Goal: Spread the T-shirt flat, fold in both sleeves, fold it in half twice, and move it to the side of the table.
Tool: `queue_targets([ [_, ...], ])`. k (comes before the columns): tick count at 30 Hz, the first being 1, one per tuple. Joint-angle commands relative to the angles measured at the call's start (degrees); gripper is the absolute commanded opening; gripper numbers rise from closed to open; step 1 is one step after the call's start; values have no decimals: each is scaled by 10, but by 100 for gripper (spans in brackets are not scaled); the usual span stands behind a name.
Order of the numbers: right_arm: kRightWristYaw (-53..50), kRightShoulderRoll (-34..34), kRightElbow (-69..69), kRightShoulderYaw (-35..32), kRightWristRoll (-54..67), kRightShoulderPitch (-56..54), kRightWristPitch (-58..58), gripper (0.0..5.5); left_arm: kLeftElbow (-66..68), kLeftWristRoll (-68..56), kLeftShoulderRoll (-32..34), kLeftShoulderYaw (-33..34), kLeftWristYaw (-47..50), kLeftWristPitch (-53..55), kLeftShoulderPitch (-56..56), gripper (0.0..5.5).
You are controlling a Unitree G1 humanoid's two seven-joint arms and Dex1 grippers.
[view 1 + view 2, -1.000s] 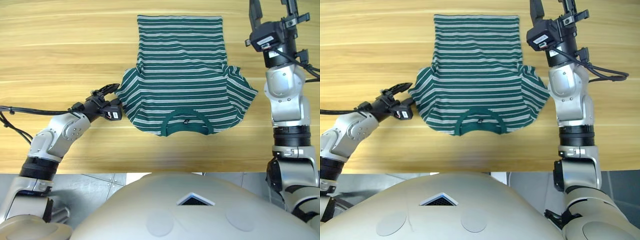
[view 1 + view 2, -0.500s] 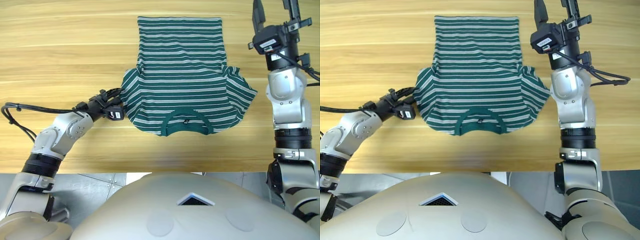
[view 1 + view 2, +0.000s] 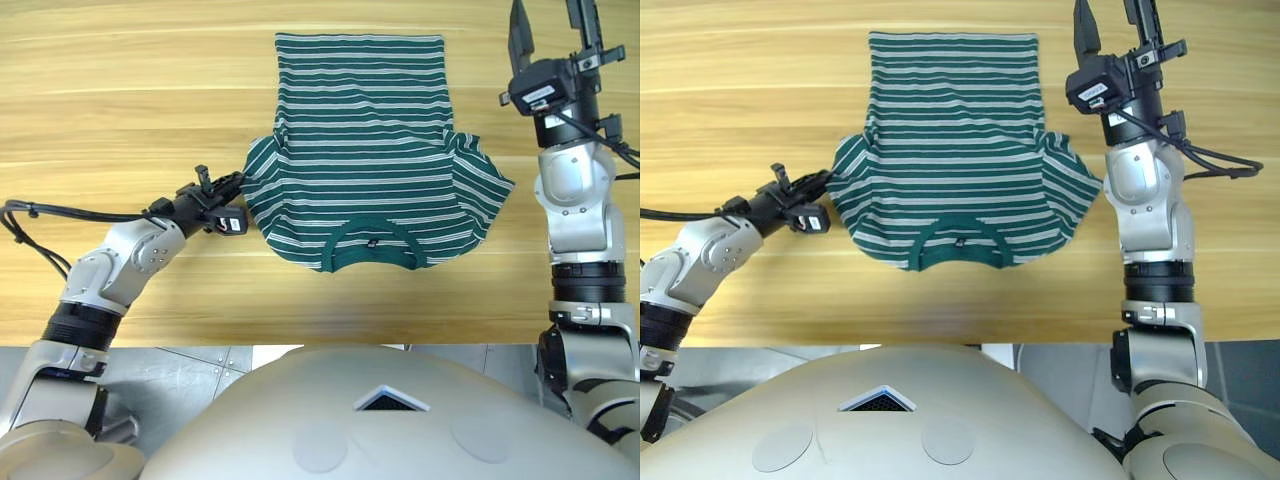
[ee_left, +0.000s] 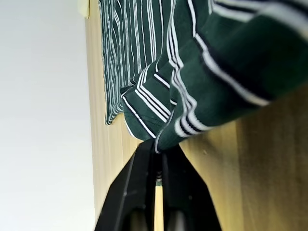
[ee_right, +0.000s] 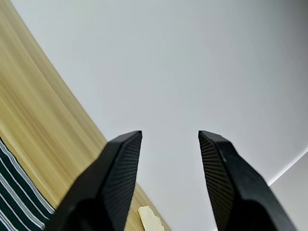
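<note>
A green T-shirt with white stripes [image 3: 365, 140] lies on the wooden table [image 3: 120, 110], collar toward me, hem at the far edge. Its left sleeve [image 3: 258, 170] is out to the side and the right sleeve [image 3: 485, 180] is partly spread. My left gripper [image 3: 238, 181] sits low on the table at the left sleeve's edge, shut on the sleeve hem [image 4: 161, 139]. My right gripper [image 3: 553, 25] is raised beyond the shirt's right side, pointing away from me, open with nothing between its fingers [image 5: 115, 183].
Bare wood stretches to the left of the shirt and along the near edge [image 3: 300, 320]. A black cable [image 3: 40, 215] trails from the left arm across the table. A small pale scrap [image 5: 150, 219] lies on the far tabletop.
My left gripper slid in to the left sleeve's edge and closed on the hem. The right gripper sank slightly and drifted farther right, staying open.
</note>
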Motion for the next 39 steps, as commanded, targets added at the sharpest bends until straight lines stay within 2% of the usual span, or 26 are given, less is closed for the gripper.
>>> queue_targets([
  [1,-5,-4,1,-4,-4,4,2,216,14,-2,-7,-26,-12,-10,39,0],
  [10,-19,0,20,0,-11,6,2,216,3,-27,-55,-17,36,-32,3,0],
  [16,-26,2,35,2,-15,8,2,216,12,-15,-62,-1,69,-37,-14,0],
  [21,-30,5,43,7,-18,3,4,216,24,-13,-83,-12,87,-55,-43,0],
  [37,-30,10,47,18,-19,4,9,216,92,-51,-133,-93,31,-130,-67,0],
  [38,-30,11,48,20,-20,3,9,216,104,-60,-142,-94,29,-130,-73,36],
  [39,-30,12,50,21,-21,2,9,216,114,-70,-147,-95,24,-131,-76,38],
])
